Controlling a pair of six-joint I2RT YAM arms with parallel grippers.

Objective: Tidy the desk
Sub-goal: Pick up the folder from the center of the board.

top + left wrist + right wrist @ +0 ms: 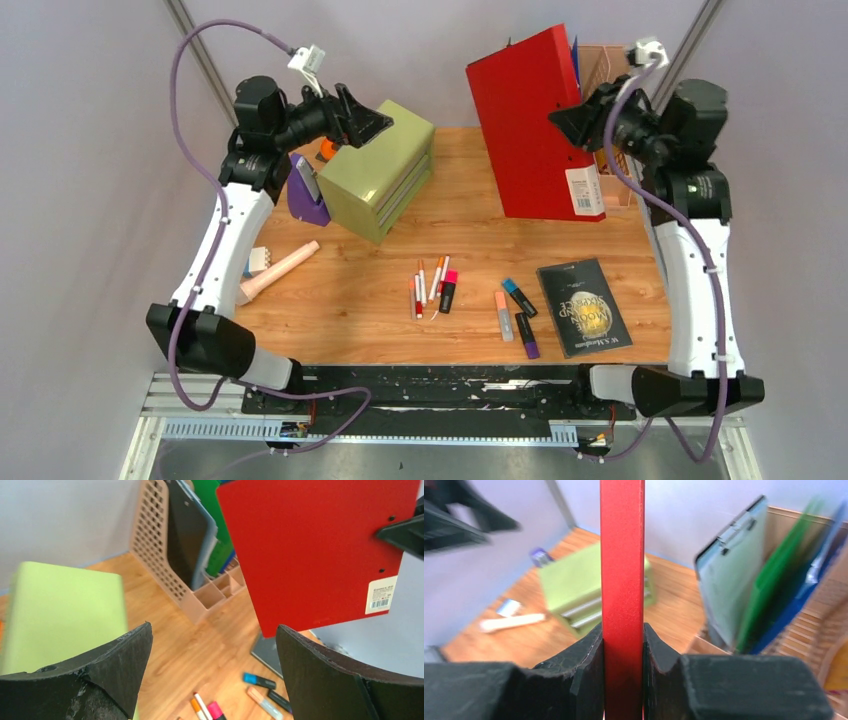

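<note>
The desk [460, 210] is an orange-brown wood top. My right gripper [572, 118] is shut on the edge of a red binder [528, 125], which it holds upright and off the desk at the back right. In the right wrist view the binder's spine [622, 555] stands clamped between both fingers of my right gripper [622, 635]. My left gripper [375, 118] hangs open and empty above the olive-green drawer chest [380, 180]. The left wrist view shows its jaws spread wide [214, 650], with the red binder [310, 550] further off.
A peach file rack [603, 70] with a clipboard [731, 575] and folders stands behind the binder. Pens [428, 282], highlighters [515, 310] and a dark book [585, 306] lie at the front. A purple item [305, 192] and a peach stick [278, 270] lie to the left.
</note>
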